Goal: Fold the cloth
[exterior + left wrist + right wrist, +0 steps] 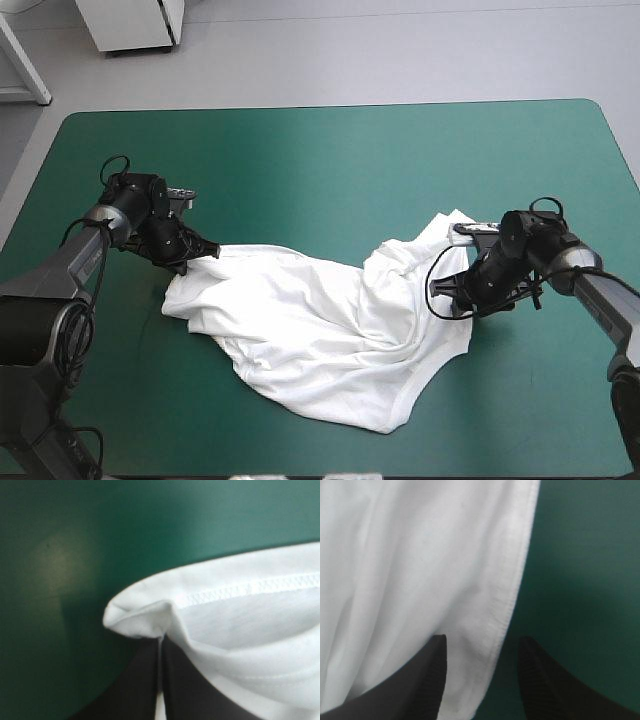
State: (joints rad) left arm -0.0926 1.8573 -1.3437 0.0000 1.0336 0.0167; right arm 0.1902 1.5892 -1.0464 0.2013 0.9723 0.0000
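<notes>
T-shirt (320, 320) lies crumpled on the teal-green cover (330, 150), from the centre toward the near side, stretched between the two arms. Left gripper (161, 639) is pinched tight on a corner at its left end. Right gripper (482, 642) has its fingers apart, straddling the right hem; contact there possibly, unclear.

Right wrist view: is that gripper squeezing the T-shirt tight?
No, the right gripper stands open, and the hem of the T-shirt lies loose between its two black fingers.
</notes>
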